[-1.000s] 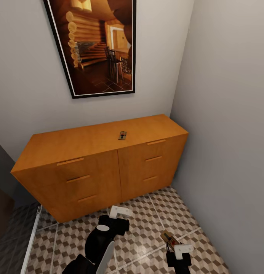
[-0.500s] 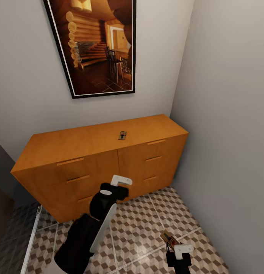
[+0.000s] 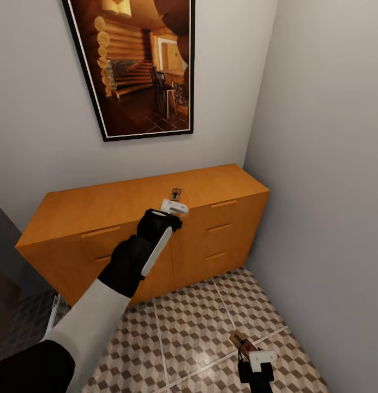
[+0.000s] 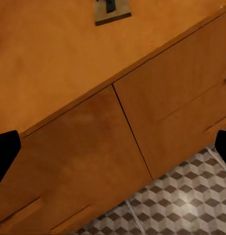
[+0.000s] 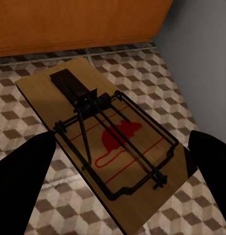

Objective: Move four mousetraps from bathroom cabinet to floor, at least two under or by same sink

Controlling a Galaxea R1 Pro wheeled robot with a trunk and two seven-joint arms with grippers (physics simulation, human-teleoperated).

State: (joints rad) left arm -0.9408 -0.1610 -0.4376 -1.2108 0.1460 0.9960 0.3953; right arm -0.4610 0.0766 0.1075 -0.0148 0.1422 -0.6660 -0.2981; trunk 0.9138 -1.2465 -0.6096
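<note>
Fingers point(image 5: 25, 171) of the right gripper point(image 3: 244, 348) clamp a tan mousetrap point(image 5: 108, 142) with red mouse outline; left gripper point(image 3: 175, 206) fingers apart above the cabinet point(image 3: 129, 202). No readable writing.

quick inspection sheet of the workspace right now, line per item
surface: bathroom floor, cube-pattern tiles, in front of the cabinet.
job's things: one mousetrap on the cabinet top; a second mousetrap between the right jaws, above the floor.
clutter: nothing seen.
grippers: left gripper raised at the cabinet's front top edge, just short of the trap there, jaws apart and empty in the left wrist view; right gripper low over the tiles, jaws either side of its trap, grip not certain.
cables: nothing seen.
surroundings: framed picture on the wall above the cabinet; grey side wall close on the right.
</note>
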